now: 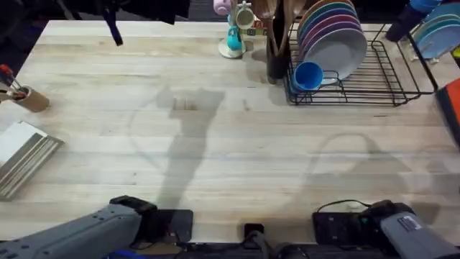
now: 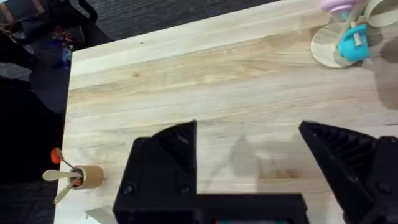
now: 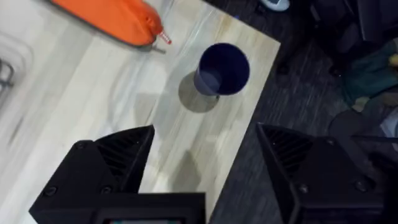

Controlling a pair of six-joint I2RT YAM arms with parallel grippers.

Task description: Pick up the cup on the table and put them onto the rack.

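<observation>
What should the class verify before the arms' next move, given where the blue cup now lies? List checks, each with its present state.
1. Cup in the rack: ok, lying on its side beside the plates.
2. No blue cup left on the table: not ok, a dark blue one stands there.
3. Left end effector open and holding nothing: ok.
4. Right end effector open and holding nothing: ok.
5. Cup settled firmly on the wires: cannot tell.

Left pincer (image 2: 249, 168): your jaws stand wide apart, gripping nothing.
Right pincer (image 3: 205, 168): your jaws stand wide apart, also gripping nothing.
</observation>
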